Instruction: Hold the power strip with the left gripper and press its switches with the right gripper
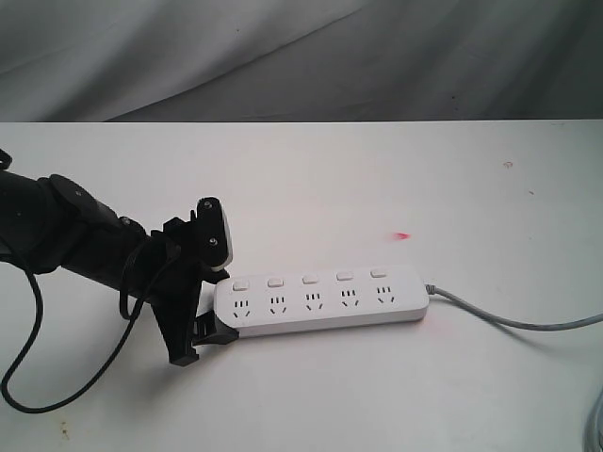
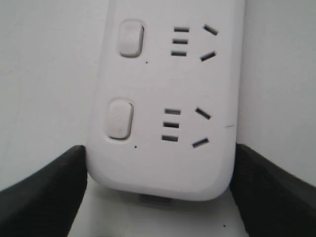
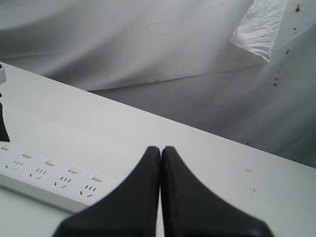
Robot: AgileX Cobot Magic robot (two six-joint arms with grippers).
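Note:
The white power strip (image 1: 320,301) lies flat on the white table (image 1: 377,179), its grey cord (image 1: 509,320) trailing off to the right. Its switches (image 1: 308,279) run in a row along its far side. My left gripper (image 1: 215,287) is shut on the strip's left end, one black finger pressed against each long side (image 2: 74,168). The left wrist view shows two switches (image 2: 120,119) close up. My right gripper (image 3: 161,148) is shut and holds nothing; it hangs above the table to the right of the strip (image 3: 49,182) and is outside the exterior view.
A loose black cable (image 1: 28,377) loops on the table below the left arm. A small red mark (image 1: 402,235) sits behind the strip. Grey cloth (image 1: 283,56) hangs beyond the table's far edge.

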